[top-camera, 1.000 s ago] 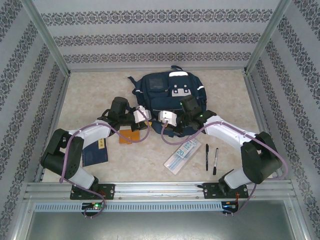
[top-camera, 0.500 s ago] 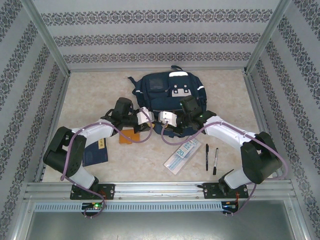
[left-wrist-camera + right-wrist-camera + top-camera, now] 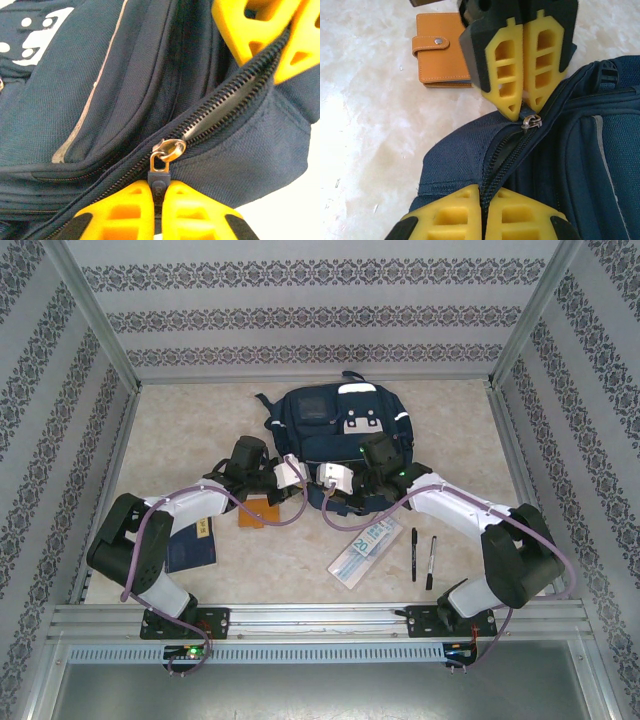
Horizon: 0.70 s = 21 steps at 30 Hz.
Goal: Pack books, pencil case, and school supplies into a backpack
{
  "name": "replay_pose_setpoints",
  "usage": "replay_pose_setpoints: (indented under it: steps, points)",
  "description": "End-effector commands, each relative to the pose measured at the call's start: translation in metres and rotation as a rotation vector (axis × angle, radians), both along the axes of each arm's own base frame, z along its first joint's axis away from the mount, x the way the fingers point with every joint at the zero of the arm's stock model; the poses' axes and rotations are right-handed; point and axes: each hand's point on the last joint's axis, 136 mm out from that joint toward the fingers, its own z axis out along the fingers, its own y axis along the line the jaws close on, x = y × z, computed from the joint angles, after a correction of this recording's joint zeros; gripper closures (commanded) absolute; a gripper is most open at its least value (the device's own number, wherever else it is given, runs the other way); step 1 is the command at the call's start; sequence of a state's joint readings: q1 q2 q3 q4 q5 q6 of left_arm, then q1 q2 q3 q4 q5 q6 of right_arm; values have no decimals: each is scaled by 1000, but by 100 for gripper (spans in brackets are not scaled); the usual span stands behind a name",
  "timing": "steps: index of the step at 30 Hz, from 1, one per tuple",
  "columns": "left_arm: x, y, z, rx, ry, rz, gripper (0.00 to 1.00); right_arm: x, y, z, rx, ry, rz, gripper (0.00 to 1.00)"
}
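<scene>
Left gripper (image 3: 159,186): yellow fingers pressed together, clamped on the dark tab of the small brassy metal zip pull (image 3: 167,149) at the backpack's near edge.
Right gripper (image 3: 481,192): yellow fingers together, pinching fabric and zip teeth of the same near edge, just beside the left gripper and tip to tip with it.
Backpack (image 3: 340,420): large, navy-blue fabric with white patches and thin pale stripes, lying flat at the far middle of the table; zip teeth slightly parted between the pull and the right gripper.
Notebook (image 3: 262,512): small, orange-brown, square, with a clasp tab; flat on the table just off the backpack's near-left corner, not touching it.
Navy book (image 3: 190,545): thin, dark, farther out from the backpack than the notebook on the same near-left side.
Pencil case (image 3: 365,548): flat, long, pale translucent, teal "20" at the end nearer the backpack; aslant, near its near-right edge.
Pens (image 3: 414,553): two slim black ones side by side, one with a white section; right of the pencil case, apart from the backpack.
Table (image 3: 180,440): pale marbled surface under the backpack.
</scene>
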<state>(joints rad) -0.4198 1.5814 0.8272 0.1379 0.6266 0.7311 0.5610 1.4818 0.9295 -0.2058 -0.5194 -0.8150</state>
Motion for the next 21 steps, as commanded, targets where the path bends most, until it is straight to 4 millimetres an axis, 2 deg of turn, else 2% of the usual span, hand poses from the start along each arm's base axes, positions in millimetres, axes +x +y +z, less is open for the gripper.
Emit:
replay_pose_setpoints:
  steps: [1, 4, 7, 16, 21]
  points:
    - [-5, -2, 6, 32, -54, -48, 100, -4, 9, 28, 78, -70, 42, 100]
    - [-9, 3, 5, 62, -101, -74, 100, -3, 6, 25, 64, -77, 35, 100]
    - [0, 16, 6, 98, -92, -28, 100, -2, 2, 23, 49, -88, 27, 100]
    - [67, 88, -4, 185, -51, 288, 100, 1, -10, 13, 0, -116, 8, 100]
    - [100, 120, -28, 269, -8, 419, 100, 0, -10, 15, 7, -115, 9, 100]
